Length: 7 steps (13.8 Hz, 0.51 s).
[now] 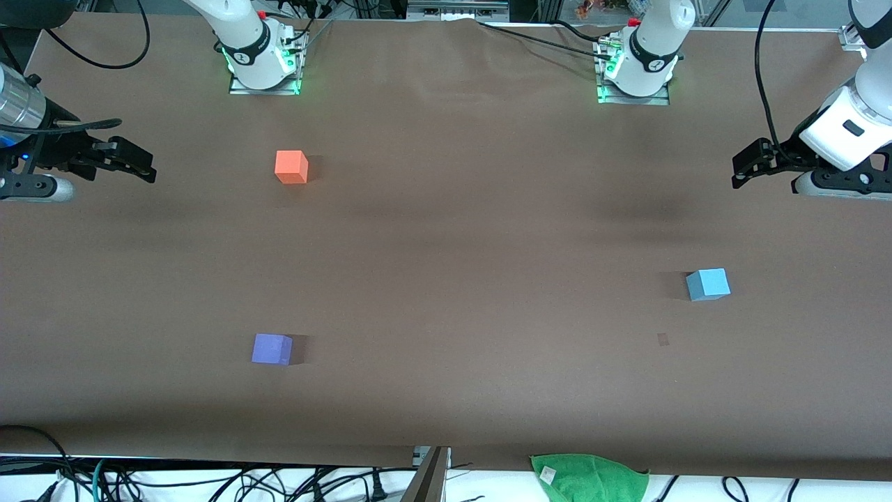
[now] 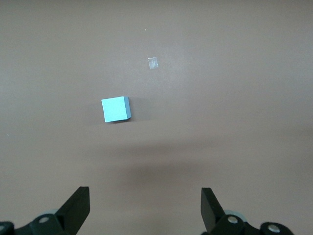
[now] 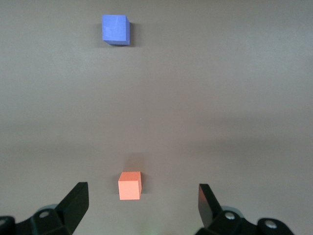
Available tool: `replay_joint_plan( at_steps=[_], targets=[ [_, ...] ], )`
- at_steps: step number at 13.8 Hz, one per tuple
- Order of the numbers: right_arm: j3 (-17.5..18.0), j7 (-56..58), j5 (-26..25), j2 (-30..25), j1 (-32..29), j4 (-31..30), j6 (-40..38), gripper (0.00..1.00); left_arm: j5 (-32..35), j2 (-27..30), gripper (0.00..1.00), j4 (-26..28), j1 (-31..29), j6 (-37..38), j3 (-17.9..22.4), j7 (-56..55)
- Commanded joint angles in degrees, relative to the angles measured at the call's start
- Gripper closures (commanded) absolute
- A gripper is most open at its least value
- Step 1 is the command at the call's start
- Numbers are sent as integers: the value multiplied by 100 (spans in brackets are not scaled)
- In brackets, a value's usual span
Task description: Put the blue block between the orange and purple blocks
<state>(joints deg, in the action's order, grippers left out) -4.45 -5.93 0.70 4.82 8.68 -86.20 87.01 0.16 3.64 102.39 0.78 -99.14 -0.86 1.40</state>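
Observation:
The blue block [image 1: 708,284] [image 2: 116,108] sits on the brown table toward the left arm's end. Toward the right arm's end are the orange block [image 1: 291,167] [image 3: 130,185] and, nearer the front camera, the purple block [image 1: 272,348] [image 3: 116,29], with a wide gap between them. My left gripper [image 1: 739,173] [image 2: 145,203] hovers open and empty by the table's end, apart from the blue block. My right gripper [image 1: 148,171] [image 3: 143,200] hangs open and empty near the other end, beside the orange block but not touching it.
A green cloth [image 1: 589,477] lies at the table's near edge. A small clear tape scrap [image 1: 663,339] [image 2: 153,62] is stuck to the table near the blue block. Both arm bases [image 1: 263,59] [image 1: 635,66] stand along the table's edge farthest from the front camera. Cables hang below the near edge.

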Motion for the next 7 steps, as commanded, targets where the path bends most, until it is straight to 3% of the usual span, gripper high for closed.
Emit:
replay_joint_plan(
  at_steps=[1,7],
  targets=[
    [-3,65,-79,-16,20,68,-61,1,-52,102,0,97,89,-26,95,53],
    [-3,57,-88,-7,20,59,-26,1,-52,-48,0,-53,54,290,86,9]
  ],
)
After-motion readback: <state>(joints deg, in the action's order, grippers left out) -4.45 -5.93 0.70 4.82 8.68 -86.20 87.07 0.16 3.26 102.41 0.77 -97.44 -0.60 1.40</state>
